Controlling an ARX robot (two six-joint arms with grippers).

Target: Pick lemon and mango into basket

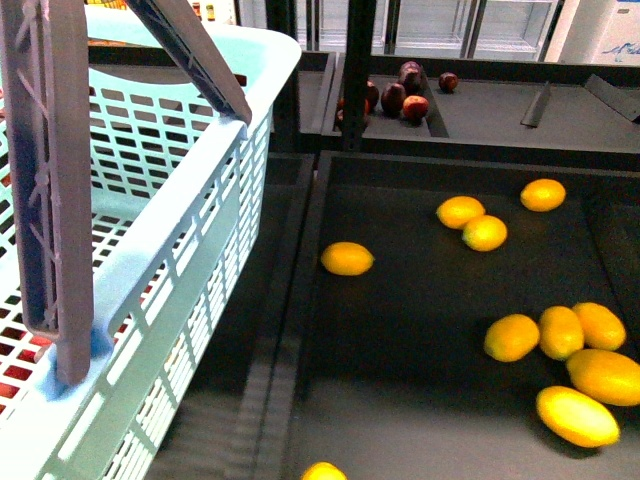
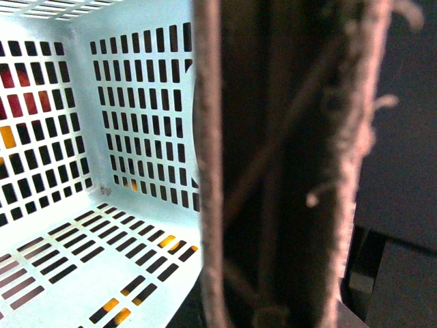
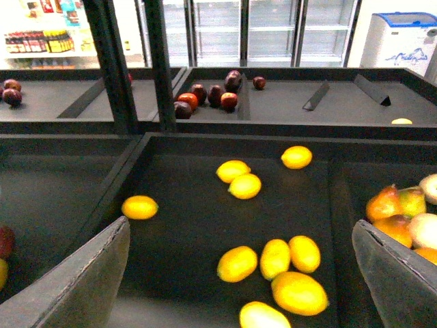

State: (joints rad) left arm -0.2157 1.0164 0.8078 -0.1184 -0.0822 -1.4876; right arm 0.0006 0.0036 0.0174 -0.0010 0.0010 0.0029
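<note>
The pale turquoise basket (image 1: 150,230) fills the left of the front view, its brown-grey handles (image 1: 60,200) raised. My left gripper (image 2: 273,273) is shut on a handle (image 2: 293,171), which blocks most of the left wrist view; beside it the basket floor (image 2: 75,266) shows bare. Several lemons lie in the dark tray (image 1: 400,400), one alone (image 1: 347,258) nearest the basket. Two longer mangoes (image 1: 605,375) (image 1: 577,416) lie at the tray's near right. My right gripper (image 3: 240,224) hangs open above the tray, over a lemon cluster (image 3: 274,258) and a mango (image 3: 298,292), touching nothing.
Dark red apples (image 1: 400,95) sit in a bin behind the tray. Black upright posts (image 1: 355,60) rise between the bins. A neighbouring bin holds reddish-yellow fruit (image 3: 403,212). Raised walls (image 1: 300,330) edge the tray beside the basket.
</note>
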